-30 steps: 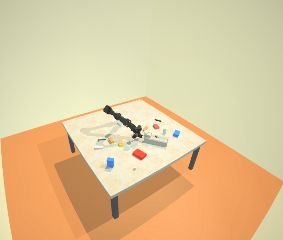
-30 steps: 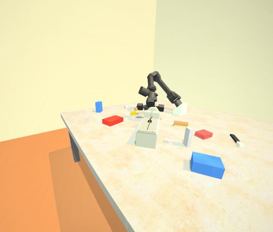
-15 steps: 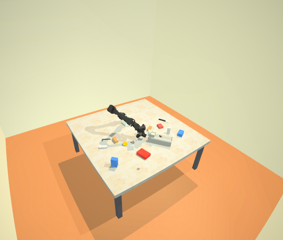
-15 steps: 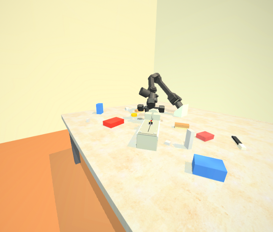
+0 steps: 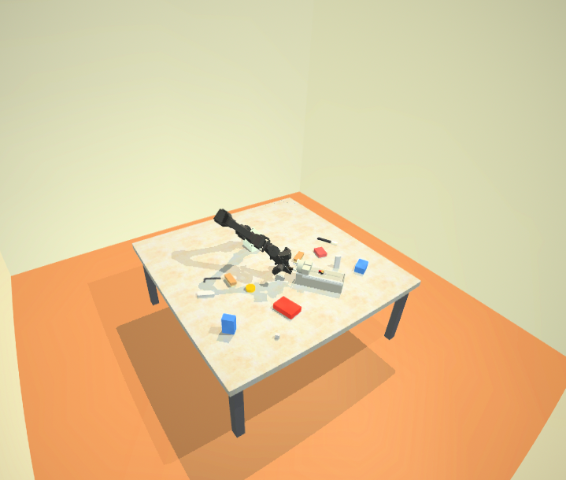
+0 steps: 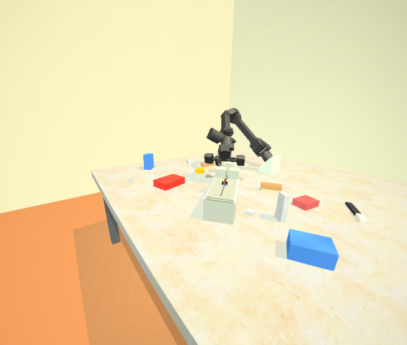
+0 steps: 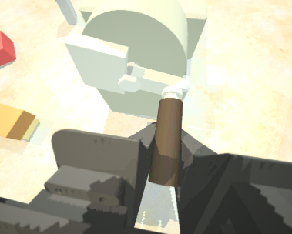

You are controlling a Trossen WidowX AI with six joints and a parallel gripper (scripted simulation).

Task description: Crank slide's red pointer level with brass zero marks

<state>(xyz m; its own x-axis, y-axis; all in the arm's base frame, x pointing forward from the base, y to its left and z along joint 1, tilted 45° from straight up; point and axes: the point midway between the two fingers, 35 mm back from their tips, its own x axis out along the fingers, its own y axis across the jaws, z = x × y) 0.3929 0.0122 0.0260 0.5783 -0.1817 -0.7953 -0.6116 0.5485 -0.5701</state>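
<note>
The machine is a pale grey-green box with a slotted top and a rounded housing at the arm's end. A small red pointer sits on its top; the brass zero marks are too small to tell, so I cannot tell whether it is level with them. In the wrist view the crank arm runs from a pale hub to a brown handle, which points towards me. My gripper is shut on the brown handle, with a dark finger on either side of it.
A red block and a yellow disc lie to one side of the machine. An orange block, an upright grey block and a blue block stand on the other side.
</note>
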